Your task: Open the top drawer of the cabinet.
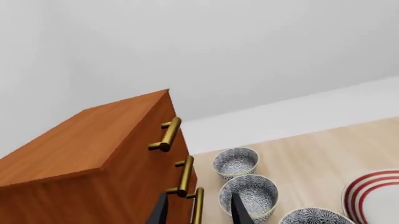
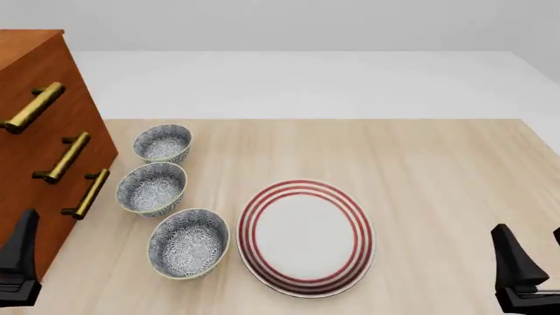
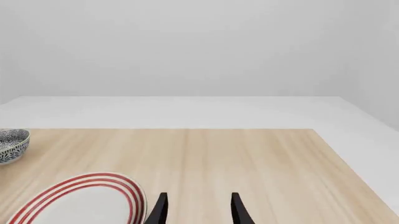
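The cabinet point(image 2: 35, 164) stands at the table's far left; it also shows in the left wrist view point(image 1: 74, 154). Its top drawer point(image 2: 54, 75) sits flush with the two drawers below, and its brass bar handle point(image 2: 33, 107) point(image 1: 167, 134) is untouched. My left gripper point(image 1: 199, 212) is open and empty, low in front of the cabinet and well below the top handle. One of its fingers point(image 2: 21, 252) shows at the near left edge. My right gripper point(image 3: 198, 210) is open and empty at the near right, far from the cabinet, with one finger point(image 2: 512, 262) showing in the front view.
Three blue-patterned bowls point(image 2: 162, 143) point(image 2: 152, 189) point(image 2: 188, 243) stand in a row just right of the cabinet front. A white plate with red rings point(image 2: 305, 236) lies mid-table. Two lower brass handles point(image 2: 63, 157) point(image 2: 88, 193) sit under the top one.
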Available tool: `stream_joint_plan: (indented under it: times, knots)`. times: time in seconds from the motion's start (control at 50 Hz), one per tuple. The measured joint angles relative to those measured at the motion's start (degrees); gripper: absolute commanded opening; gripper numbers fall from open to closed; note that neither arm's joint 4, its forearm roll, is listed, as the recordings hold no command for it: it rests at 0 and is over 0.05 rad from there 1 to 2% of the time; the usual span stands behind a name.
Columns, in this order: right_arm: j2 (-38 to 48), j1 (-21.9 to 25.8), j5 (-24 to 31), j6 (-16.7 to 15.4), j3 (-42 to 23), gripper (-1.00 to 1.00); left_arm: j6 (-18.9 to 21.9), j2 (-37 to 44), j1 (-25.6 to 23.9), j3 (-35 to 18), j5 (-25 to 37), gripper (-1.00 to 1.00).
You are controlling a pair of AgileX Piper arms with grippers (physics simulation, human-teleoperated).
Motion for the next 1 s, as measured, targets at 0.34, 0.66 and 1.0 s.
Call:
stream_joint_plan:
  times: [0.34,0.66,1.0]
  knots:
    - [0.00,0.00,0.00,0.00,0.00,1.00,10.41,0.00,-1.14,1.30,-3.22,1.00]
    - [0.00,0.00,0.00,0.00,0.00,1.00,19.39,0.00,-1.60,3.86,-6.55,1.00]
    - [0.00,0.00,0.00,0.00,0.00,1.00,27.26,0.02,-1.18,6.07,-8.20,1.00]
